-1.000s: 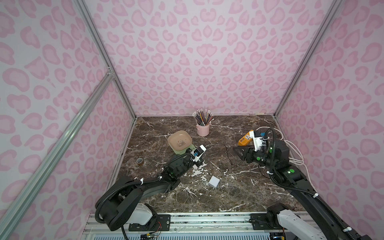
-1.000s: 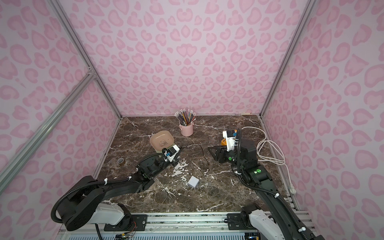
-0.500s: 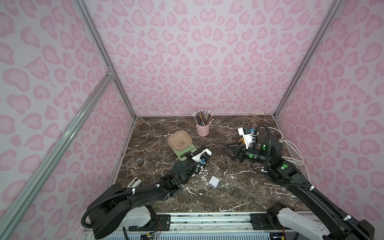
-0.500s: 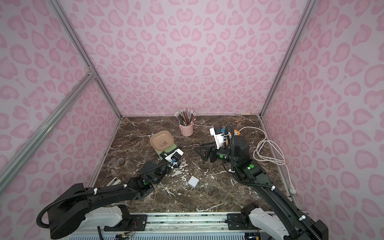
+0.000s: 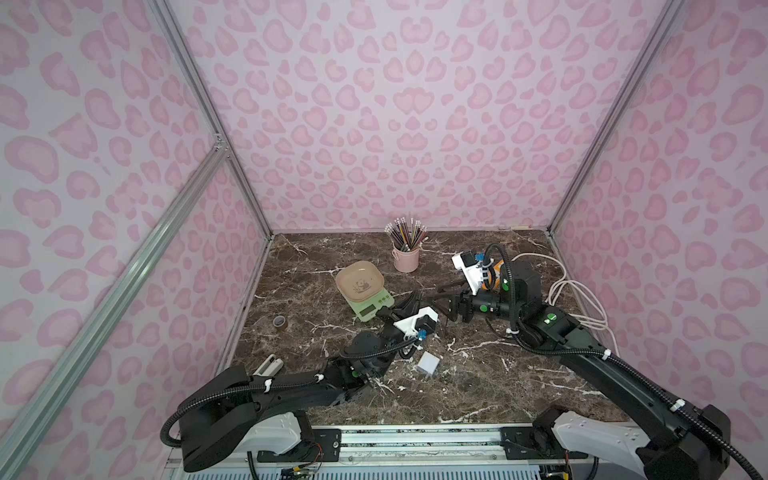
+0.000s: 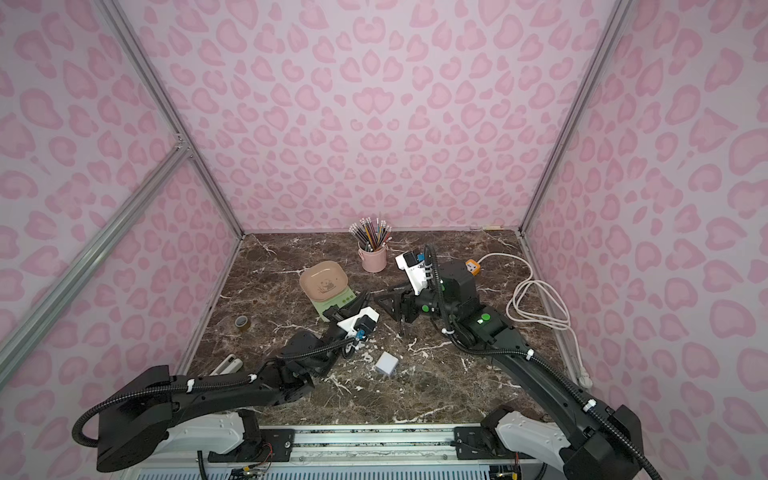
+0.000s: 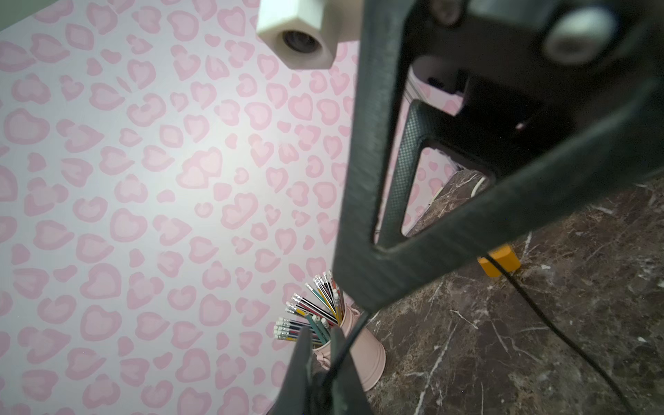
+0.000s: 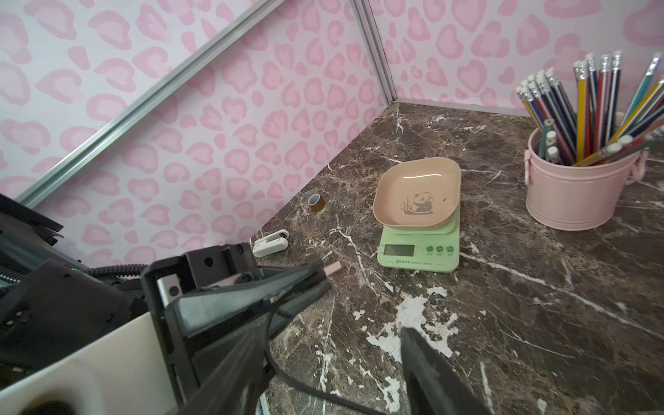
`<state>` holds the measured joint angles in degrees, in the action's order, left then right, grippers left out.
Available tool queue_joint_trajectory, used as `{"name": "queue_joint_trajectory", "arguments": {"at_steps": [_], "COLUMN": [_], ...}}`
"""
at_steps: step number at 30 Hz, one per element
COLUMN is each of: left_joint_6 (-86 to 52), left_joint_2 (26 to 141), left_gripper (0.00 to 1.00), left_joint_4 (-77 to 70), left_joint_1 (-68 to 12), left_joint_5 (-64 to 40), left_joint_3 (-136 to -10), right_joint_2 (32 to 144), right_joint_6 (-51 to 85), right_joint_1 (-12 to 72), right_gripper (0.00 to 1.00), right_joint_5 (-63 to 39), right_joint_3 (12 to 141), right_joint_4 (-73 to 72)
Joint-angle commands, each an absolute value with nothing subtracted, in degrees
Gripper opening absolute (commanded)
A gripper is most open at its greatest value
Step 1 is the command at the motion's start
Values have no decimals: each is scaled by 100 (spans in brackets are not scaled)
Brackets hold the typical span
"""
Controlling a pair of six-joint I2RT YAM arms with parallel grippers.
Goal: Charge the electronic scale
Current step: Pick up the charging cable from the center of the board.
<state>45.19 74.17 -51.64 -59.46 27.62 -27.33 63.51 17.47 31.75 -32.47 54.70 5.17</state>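
Note:
The electronic scale (image 5: 365,293) (image 6: 329,291) (image 8: 418,230), mint green under a beige-pink panda tray, stands on the marble left of centre. Just right of it my left gripper (image 5: 409,301) (image 6: 359,301) (image 7: 321,332) is shut on a thin black cable (image 7: 546,323). In the right wrist view a pale flat tip (image 8: 332,267) sticks out past its fingertips. My right gripper (image 5: 444,305) (image 6: 386,301) (image 8: 334,334) faces it from the right with open jaws. The black cable (image 8: 284,373) loops between them, and the left one grips it.
A pink pencil cup (image 5: 406,257) stands at the back. An orange power strip (image 6: 473,266) with a white coiled cord (image 6: 536,303) lies at the right. A white cube charger (image 5: 428,363) sits in front, with a tape roll (image 5: 279,322) and a small white device (image 5: 269,365) along the left wall.
My right gripper has swung left from the power strip to just beside the left gripper. The left arm has risen higher, its gripper still shut beside the scale.

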Motion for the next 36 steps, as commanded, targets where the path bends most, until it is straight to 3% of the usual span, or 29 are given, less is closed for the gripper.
{"name": "queue_joint_trajectory", "arguments": {"at_steps": [1,11,17,19,23,28,32,36], "left_joint_6": [4685,4518,4398,4361,4292,4128,4041,3957], "left_joint_2": [7341,7269,7210,7182,7157,7086,7067,7003], "left_gripper": [8,8,8,8,8,8,8,8], "left_joint_4": [-5193,-4668,-4536,-4490,-4310,-4101,-3979,-3844], "left_joint_1": [-5959,-5958,-5957,-5957,-5959,-5959,-5959,-5959], "left_joint_5": [2731,2479,2367,2330,2302,2120,2079,2037], "left_joint_3": [-2823,-3017,-3046,-3036,-3078,-3133,-3166,-3180], "right_joint_2": [6402,6445,6442,6431,6275,6230,6289,6277], "right_joint_6": [1508,1284,1183,1147,841,653,594,506], "right_joint_1": [3182,3214,3229,3234,3411,3578,3599,3613], "right_gripper": [60,50,33,35,53,55,43,23], "right_joint_5": [-3211,-3710,-3533,-3286,-2486,-2289,-2402,-2408], "right_joint_3": [5557,5405,5413,5464,5454,5349,5331,5304], "right_joint_4": [440,282,252,371,599,409,248,196]}}
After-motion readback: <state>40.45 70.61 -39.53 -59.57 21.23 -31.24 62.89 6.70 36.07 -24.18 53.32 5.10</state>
